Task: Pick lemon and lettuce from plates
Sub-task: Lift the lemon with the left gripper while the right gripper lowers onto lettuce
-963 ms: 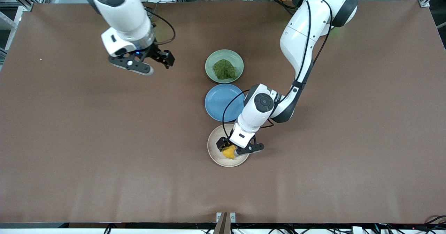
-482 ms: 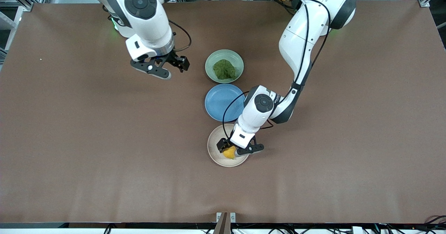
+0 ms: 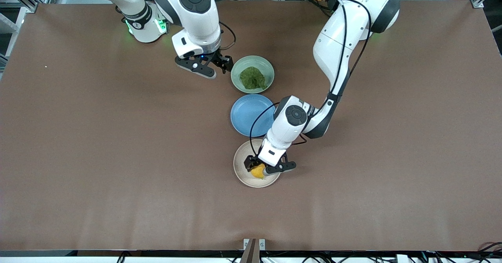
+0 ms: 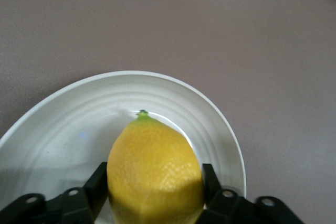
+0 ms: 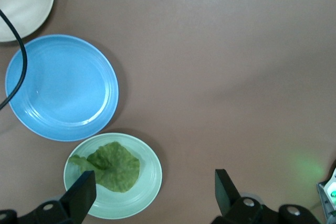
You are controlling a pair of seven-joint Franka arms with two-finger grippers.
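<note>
The yellow lemon [image 3: 257, 171] is between the fingers of my left gripper [image 3: 257, 169], which is closing on it low over the beige plate [image 3: 240, 165]. In the left wrist view the lemon [image 4: 155, 169] fills the gap between the black fingers [image 4: 97, 184], with the beige plate [image 4: 63, 129] under it. The green lettuce [image 3: 253, 78] lies in the mint plate [image 3: 240, 65]. My right gripper [image 3: 217, 67] is open and empty, in the air beside the mint plate on the right arm's side. The right wrist view shows the lettuce [image 5: 111, 167] on the mint plate [image 5: 144, 192] beside one finger [image 5: 81, 192].
A blue plate [image 3: 249, 116] with nothing in it sits between the mint and beige plates; it also shows in the right wrist view [image 5: 60, 87]. The left arm's black cable loops over it. Brown table [image 3: 117, 157] lies all round.
My right arm has swung from the right arm's end of the table up to the mint plate. My left gripper has started to close on the lemon, shifting only slightly.
</note>
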